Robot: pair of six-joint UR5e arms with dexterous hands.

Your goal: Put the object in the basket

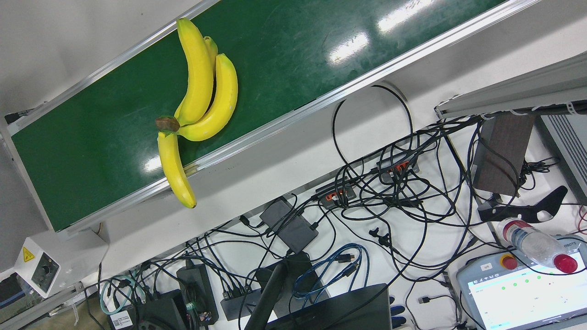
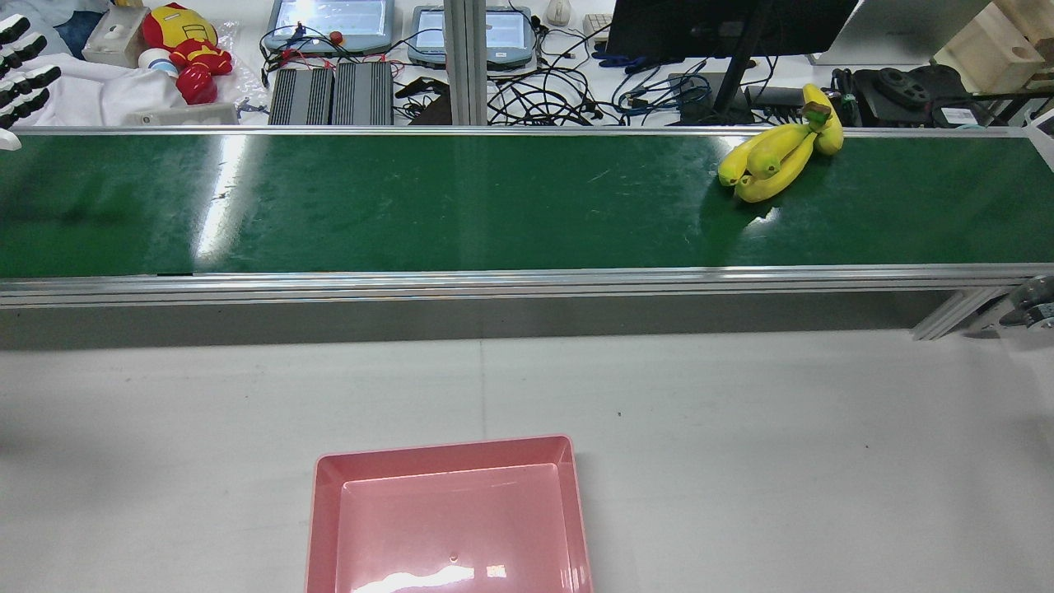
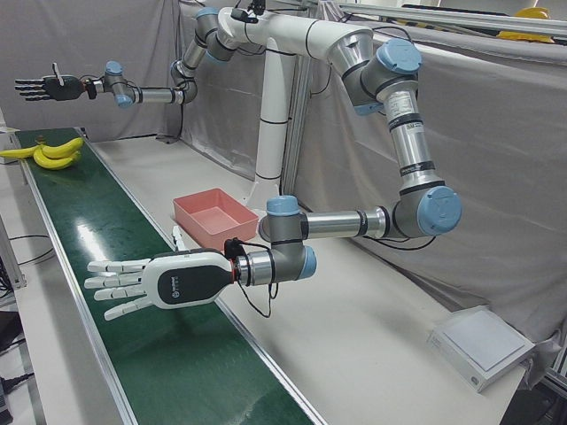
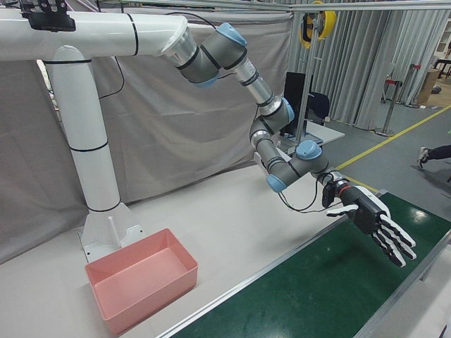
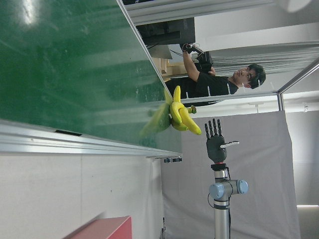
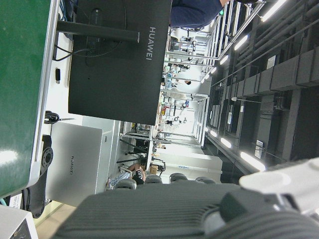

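A bunch of yellow bananas [image 2: 778, 156] lies on the green conveyor belt [image 2: 494, 206], at its right end in the rear view. In the front view one banana of the bunch [image 1: 202, 91] sticks out over the belt's far rail. The pink basket [image 2: 449, 511] sits empty on the grey table before the belt. My left hand [image 3: 151, 283], white, hovers open and flat over the belt's other end, far from the bananas. Black and open with its fingers spread, my right hand [image 3: 44, 88] floats in the air above and beyond the bananas [image 3: 53, 152], touching nothing.
Behind the belt's far rail are tangled cables [image 1: 390, 192], a monitor stand, teach pendants [image 2: 329, 21] and a soft toy [image 2: 185, 49]. A person [image 5: 219, 79] stands past the bananas' end. The arms' white pedestal [image 4: 91, 176] rises behind the basket [image 4: 141, 285].
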